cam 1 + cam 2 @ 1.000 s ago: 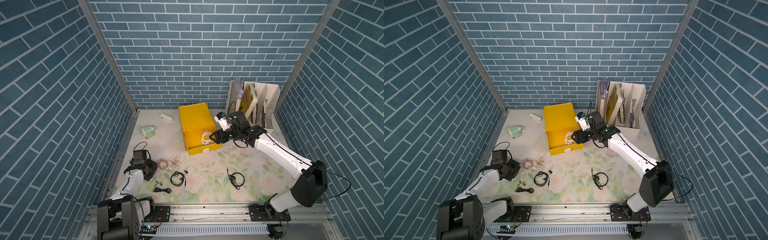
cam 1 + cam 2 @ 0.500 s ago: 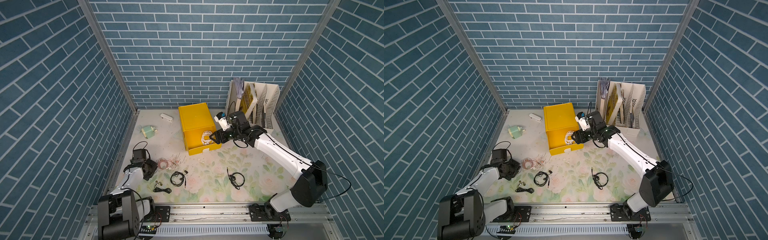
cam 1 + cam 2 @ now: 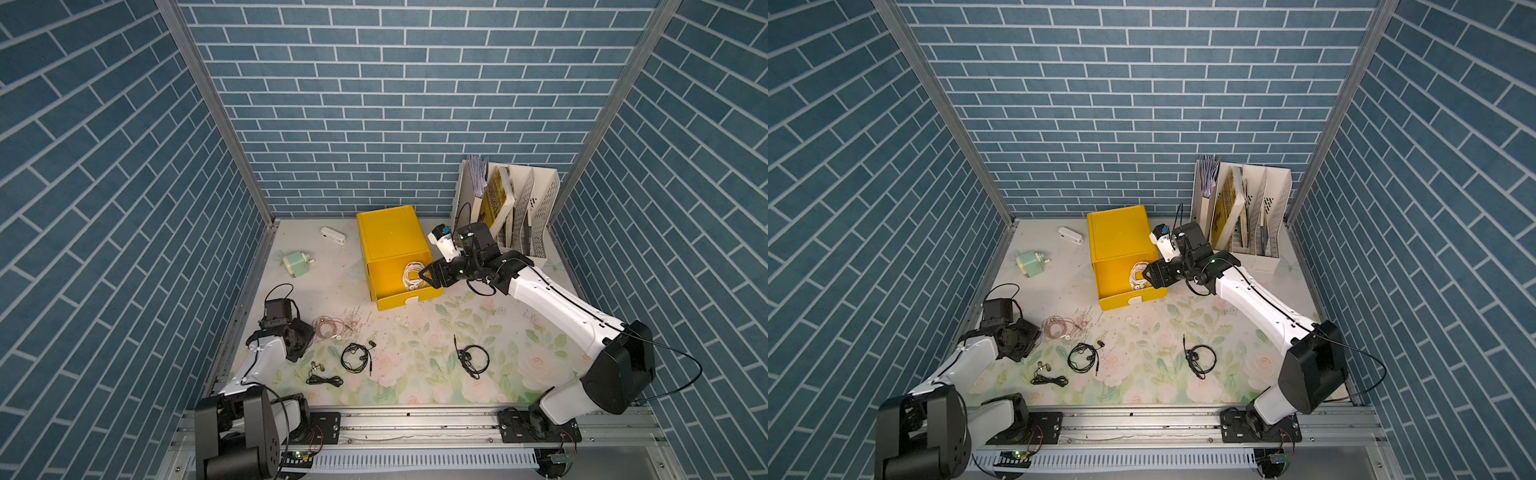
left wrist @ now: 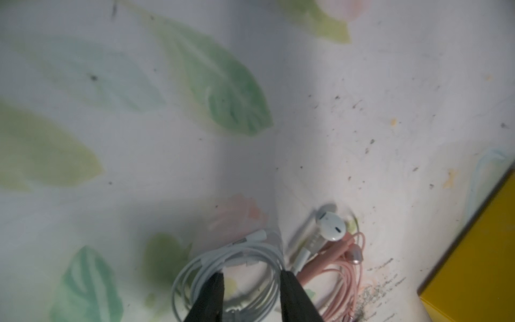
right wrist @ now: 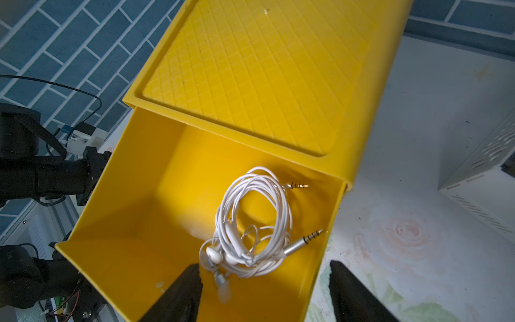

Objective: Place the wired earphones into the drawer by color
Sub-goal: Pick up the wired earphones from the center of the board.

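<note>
Seeing white wired earphones [image 5: 245, 259] in the yellow plastic drawer [image 5: 111, 195] at 12 o'clock, five sets [image 3: 356, 358] loose around 7; right gripper [image 5: 264, 263] gapes, left gripper [image 4: 252, 273] parted.

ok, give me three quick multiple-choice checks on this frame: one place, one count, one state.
1. Where do the white earphones in the right wrist view lie?
A) on top of the cabinet
B) in the open drawer
C) in the file rack

2. How many black earphones lie on the mat?
A) one
B) five
C) three

3. How is the right end effector?
A) open, holding nothing
B) shut on a cable
C) shut, empty

Answers:
1 B: the white coil rests on the pulled-out drawer's floor.
2 C: both top views show three separate black coils, the other two at and.
3 A: its fingers stand wide apart above the drawer's edge, clamping nothing.
</note>
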You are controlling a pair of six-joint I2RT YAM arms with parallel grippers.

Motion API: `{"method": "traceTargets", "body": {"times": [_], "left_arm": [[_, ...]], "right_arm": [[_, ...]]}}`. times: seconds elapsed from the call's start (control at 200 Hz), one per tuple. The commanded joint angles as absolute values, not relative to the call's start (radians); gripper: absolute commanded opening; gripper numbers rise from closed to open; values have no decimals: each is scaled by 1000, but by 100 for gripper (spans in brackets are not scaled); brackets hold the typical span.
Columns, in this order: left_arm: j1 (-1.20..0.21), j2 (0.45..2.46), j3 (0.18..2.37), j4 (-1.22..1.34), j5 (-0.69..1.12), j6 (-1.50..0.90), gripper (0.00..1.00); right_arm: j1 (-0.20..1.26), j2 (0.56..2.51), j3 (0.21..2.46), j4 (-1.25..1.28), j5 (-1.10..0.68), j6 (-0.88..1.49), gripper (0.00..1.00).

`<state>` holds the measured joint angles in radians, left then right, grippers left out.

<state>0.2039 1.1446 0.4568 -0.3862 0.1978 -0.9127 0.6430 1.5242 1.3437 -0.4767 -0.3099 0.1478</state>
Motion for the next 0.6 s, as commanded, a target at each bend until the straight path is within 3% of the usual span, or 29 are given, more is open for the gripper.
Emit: {"method": "traceTargets", "body": {"times": [0.0,0.595], "left_arm": [[210,1178,484,-407,172,-917,40],[213,1368,558,-459,131,-768,37]], "right_arm": [[643,1534,1323,-456,-302,106,74],[641,1557,1299,-423,-309,78,74]]}}
